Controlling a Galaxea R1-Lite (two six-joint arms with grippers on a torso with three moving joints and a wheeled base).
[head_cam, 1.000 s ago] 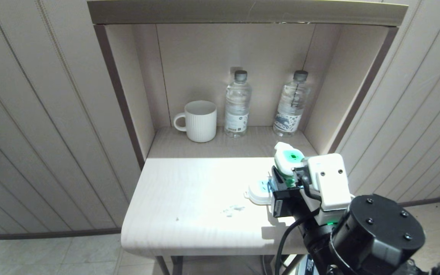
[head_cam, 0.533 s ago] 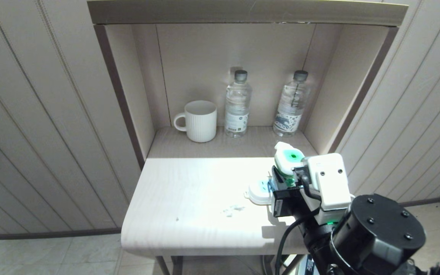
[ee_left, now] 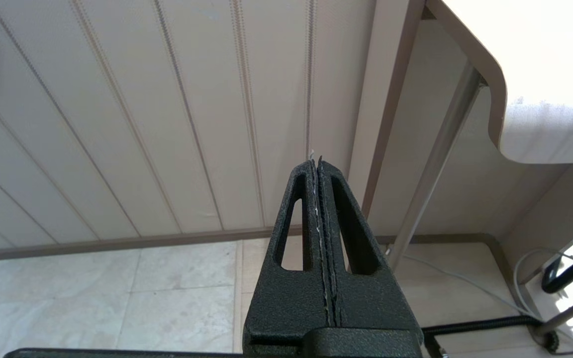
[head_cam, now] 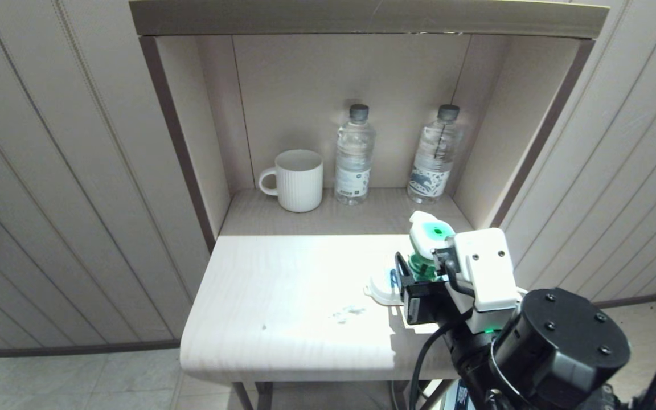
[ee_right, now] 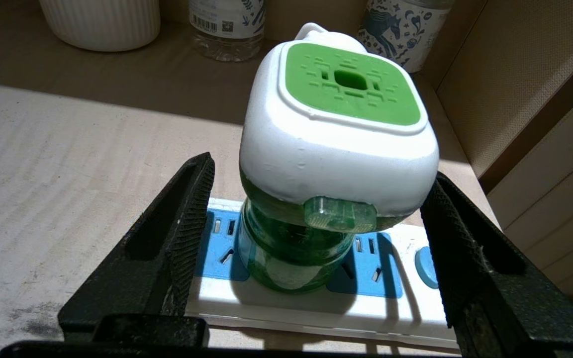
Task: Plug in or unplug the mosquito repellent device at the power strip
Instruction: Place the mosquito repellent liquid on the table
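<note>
The mosquito repellent device (ee_right: pixel 336 144), a white head with a green top over a translucent green bottle, stands upright on the power strip (ee_right: pixel 316 303), between two of its blue sockets. The strip (head_cam: pixel 382 287) lies at the table's right side, with the device (head_cam: pixel 429 233) rising from it. My right gripper (ee_right: pixel 320 173) is open around the device: one finger (ee_right: pixel 187 219) stands clear of it and the other sits right by the white head. The left gripper (ee_left: pixel 315 164) is shut and empty, parked low beside the table, facing the panelled wall.
A white ribbed mug (head_cam: pixel 296 179) and two clear water bottles (head_cam: pixel 354 154) (head_cam: pixel 436 154) stand at the back of the alcove. The alcove's right wall (head_cam: pixel 476 188) is close behind the device. The table top (head_cam: pixel 282 296) is bare left of the strip.
My right gripper's jaws have spread apart and let go of the device. The device stays standing on the power strip. The left arm has not moved.
</note>
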